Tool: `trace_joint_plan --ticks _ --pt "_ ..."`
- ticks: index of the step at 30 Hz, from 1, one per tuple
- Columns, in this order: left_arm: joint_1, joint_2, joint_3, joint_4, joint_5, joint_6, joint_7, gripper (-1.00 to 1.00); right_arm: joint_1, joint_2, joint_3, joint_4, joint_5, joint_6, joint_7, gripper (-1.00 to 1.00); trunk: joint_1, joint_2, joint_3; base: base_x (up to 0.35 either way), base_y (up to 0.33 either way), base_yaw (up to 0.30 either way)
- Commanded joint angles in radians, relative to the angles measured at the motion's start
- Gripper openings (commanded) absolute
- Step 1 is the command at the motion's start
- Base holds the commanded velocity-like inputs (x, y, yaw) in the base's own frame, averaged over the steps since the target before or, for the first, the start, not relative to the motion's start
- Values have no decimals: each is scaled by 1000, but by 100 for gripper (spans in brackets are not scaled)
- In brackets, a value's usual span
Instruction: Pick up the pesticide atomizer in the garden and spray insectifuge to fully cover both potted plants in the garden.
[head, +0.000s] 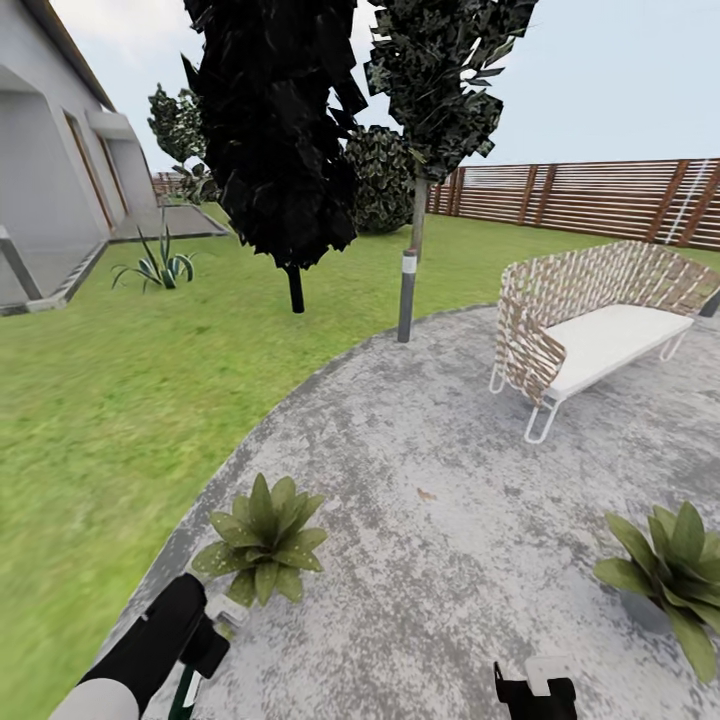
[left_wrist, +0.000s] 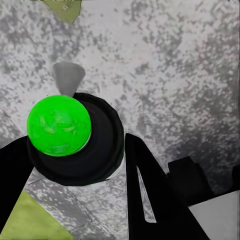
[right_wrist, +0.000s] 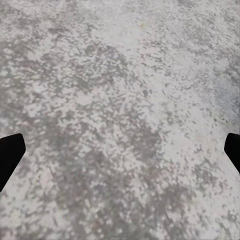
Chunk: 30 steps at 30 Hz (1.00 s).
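Currently, head view: left gripper (head: 195, 668) holds the pesticide atomizer (head: 185, 690) just beside the near potted plant (head: 262, 540); second potted plant (head: 672, 575) well apart. Left wrist: jaws clamp the atomizer's sides. Right wrist: right gripper (right_wrist: 120, 155) jaws spread, empty. Step: spraying; next, aim nozzle at leaves.

Bright, even daylight fills the garden, and the sky (head: 600, 80) is pale and hazy. Nothing shines or glares. Shadows are very faint; a soft grey one lies under the white seat (head: 610, 340) on the paving (head: 430, 420). The two trees (head: 280, 130) look almost black, with blocky, jagged leaves. The far fence (head: 600, 200) is a bit soft. Lines bend near the head view's edges, and the house wall (head: 40, 180) leans. In both wrist views the grey ground looks grainy and speckled, and the green ball (left_wrist: 59, 126) glows flat and strong
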Motion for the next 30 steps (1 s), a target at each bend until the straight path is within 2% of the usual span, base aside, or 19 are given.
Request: trace_joint_plan --ticks 1,5,8,11,18,25,30 --pt "-1 -4 -4 -1 -11 1 -9 -100 -1 0 -7 1 10 -3 -3 100 0 0 -1 0 0 62" --pt "-11 -23 -9 -3 -11 5 -10 -100 -1 0 -7 1 11 -3 -3 100 0 0 -1 0 0 17" --pt "-26 -55 -11 -5 -14 11 -10 -100 -1 0 -7 1 10 -3 -3 100 0 0 -1 0 0 1" --pt "-49 -71 -11 -4 -16 47 -10 -100 -1 0 -7 0 11 -3 -4 100 0 0 -1 0 0 0" --pt "-40 -55 -14 1 -22 47 -8 -100 -1 0 -7 1 10 -3 -4 100 0 0 -1 0 0 0" --pt "-37 -54 -5 -1 -22 44 -5 -100 -1 0 -7 1 11 -3 -3 100 0 0 -1 -1 0 0" --pt "-37 -52 -5 -3 -22 42 -3 -100 -1 0 -7 1 11 -3 -3 100 0 0 -1 -214 78 0"
